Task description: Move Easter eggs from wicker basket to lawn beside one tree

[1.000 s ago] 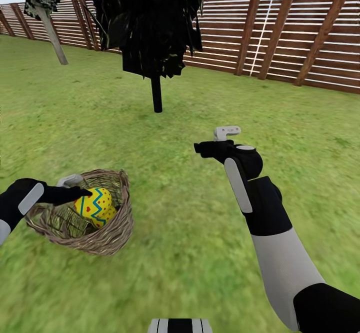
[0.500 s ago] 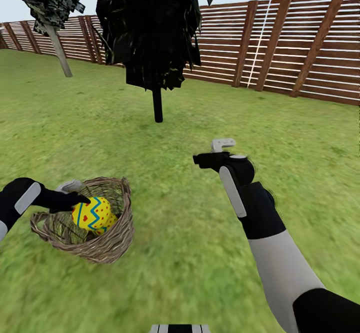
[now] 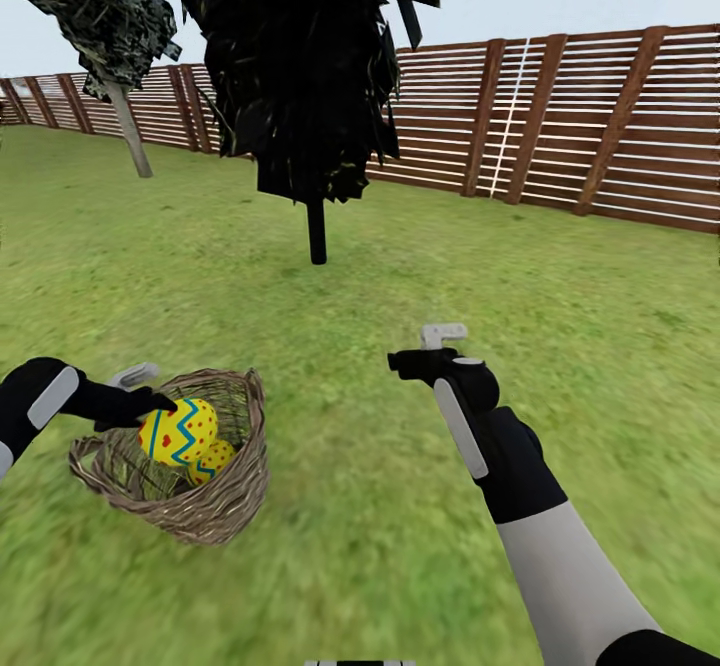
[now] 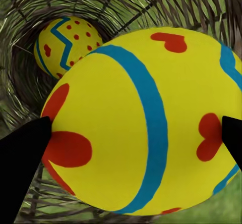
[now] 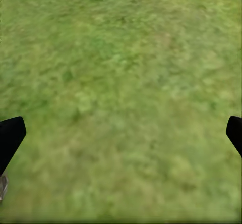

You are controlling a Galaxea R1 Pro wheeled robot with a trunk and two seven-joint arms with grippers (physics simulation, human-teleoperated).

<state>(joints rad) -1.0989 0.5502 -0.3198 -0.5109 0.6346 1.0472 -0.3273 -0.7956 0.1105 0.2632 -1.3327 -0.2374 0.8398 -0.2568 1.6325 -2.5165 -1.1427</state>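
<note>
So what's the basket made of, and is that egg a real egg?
The wicker basket looks woven from light-brown twigs or cane: crossing strands with gaps, and a thick braided rim. The Easter egg held by the left tool looks smooth and painted, bright yellow with a blue zigzag and red hearts. It could be plastic or a dyed shell; the pictures cannot say which.

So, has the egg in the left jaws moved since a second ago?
Yes, a little. The held egg has risen and shifted toward the left side of the basket, uncovering more of the egg below.
</note>
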